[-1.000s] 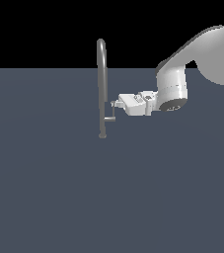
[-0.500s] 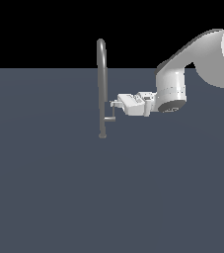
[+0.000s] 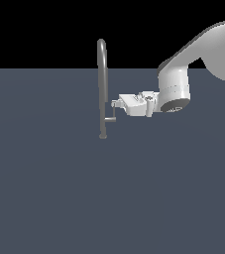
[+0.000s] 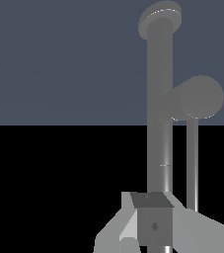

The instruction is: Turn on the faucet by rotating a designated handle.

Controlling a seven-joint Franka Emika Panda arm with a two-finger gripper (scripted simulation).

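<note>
The faucet [image 3: 102, 84] is a tall slim grey pipe with a gooseneck top and stands on the dark floor. It also shows in the wrist view [image 4: 160, 99]. The handle [image 3: 112, 117] is a short stub off the pipe's side on the exterior view's right, ending in a thin rod that points up. In the wrist view the handle stub [image 4: 200, 97] shows end-on and its rod [image 4: 192, 163] runs beside the pipe. My gripper [image 3: 115, 104] reaches in from the exterior view's right and its tip sits at the rod's upper end. In the wrist view the fingers [image 4: 153, 225] show no gap and hold nothing.
The white arm [image 3: 183, 79] stretches in from the exterior view's upper right. The dark grey floor [image 3: 109, 198] spreads around the faucet's small base [image 3: 102, 136]. Nothing else shows.
Hardly anything differs. The gripper stays at the top of the handle's rod, and the handle looks as it did.
</note>
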